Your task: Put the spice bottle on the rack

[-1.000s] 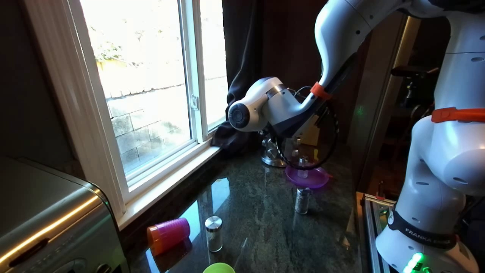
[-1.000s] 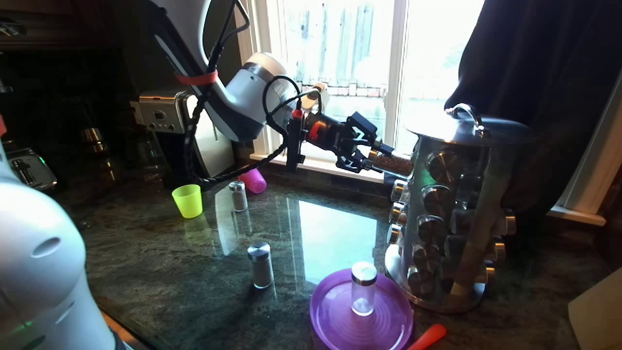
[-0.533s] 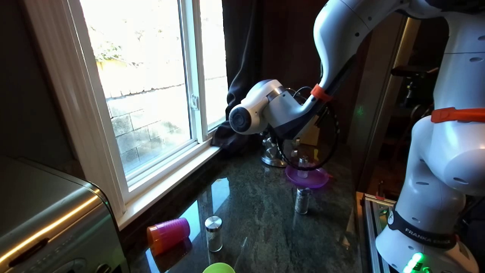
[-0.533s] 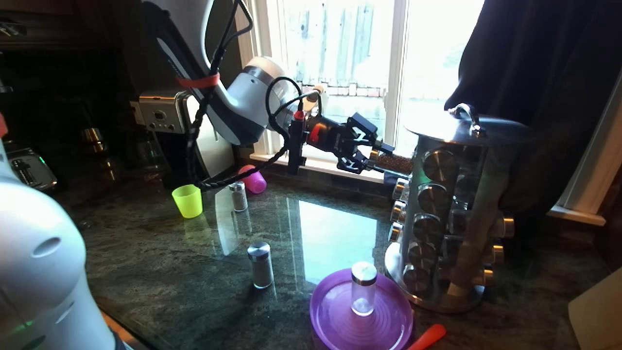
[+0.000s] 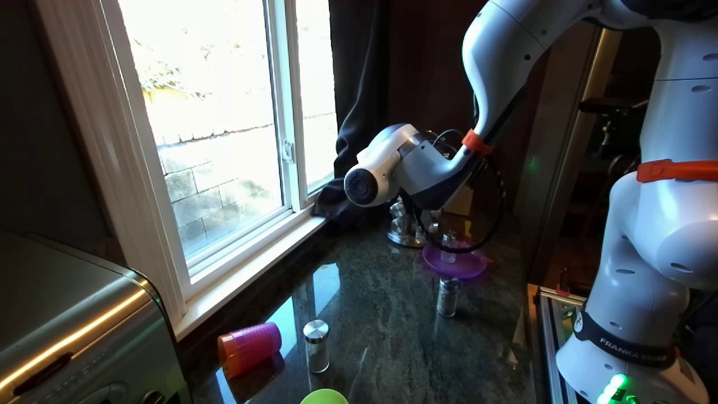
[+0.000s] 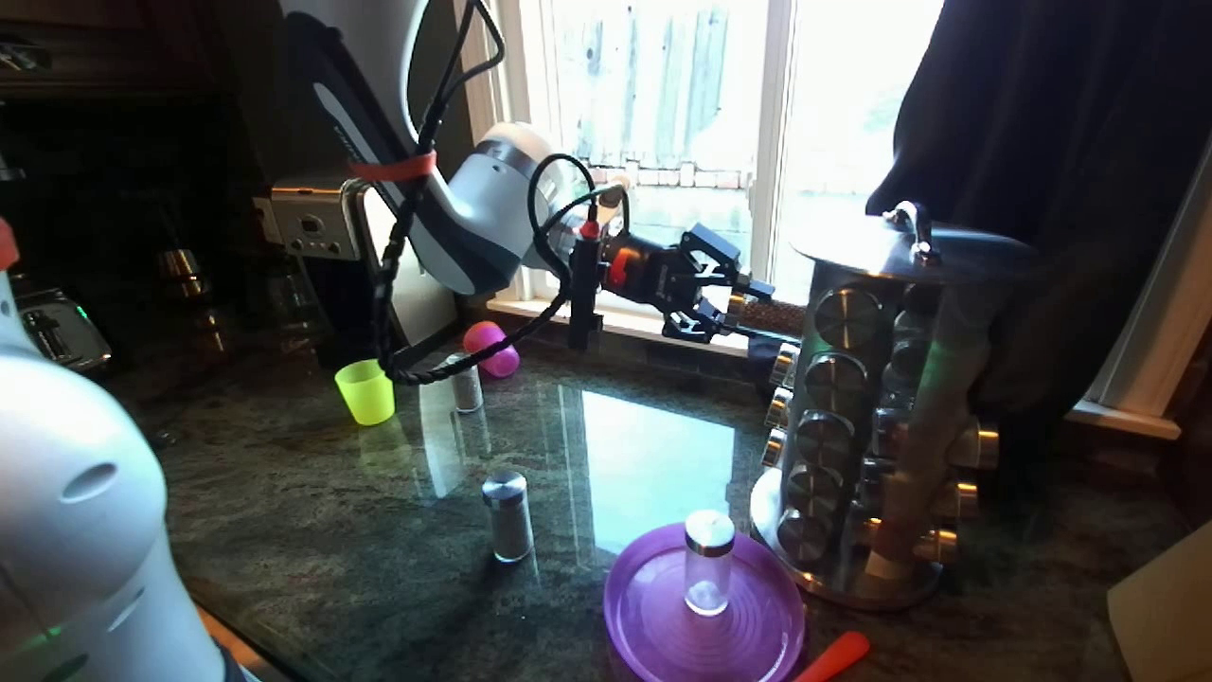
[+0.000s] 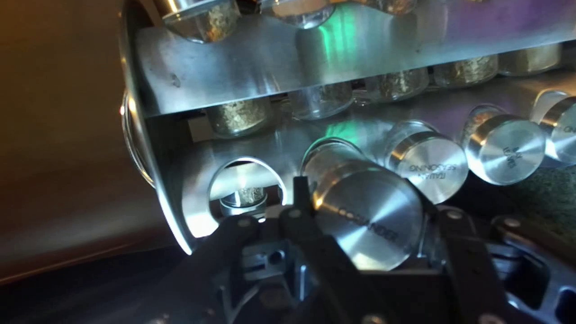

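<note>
A spice bottle (image 6: 778, 315) with brown contents lies nearly level between the fingers of my gripper (image 6: 752, 311), shut around its lid end. In the wrist view the silver lid (image 7: 369, 220) faces the camera, with a black finger (image 7: 301, 189) against its side. The bottle's glass end meets a round opening of the rack (image 7: 270, 67); how deep it sits I cannot tell. Beside it, nearer the rack's top, is an opening (image 7: 245, 164) without a bottle in front. In an exterior view the steel rack (image 6: 852, 248) stands upright, tiers of jars in its sides; the arm hides my gripper in an exterior view.
A purple plate (image 6: 639, 606) bearing a clear jar (image 6: 708, 573) is in front of the rack, near a red handle (image 6: 838, 656). Two more jars, one (image 6: 508, 526) nearer, one (image 6: 466, 386) farther, stand on the counter by a yellow cup (image 6: 366, 393) and a pink cup (image 6: 492, 350).
The arm has sunk slightly, and my gripper has edged toward the rack with the bottle still held. The rack has turned a little, its jars and top handle shifting left in an exterior view.
</note>
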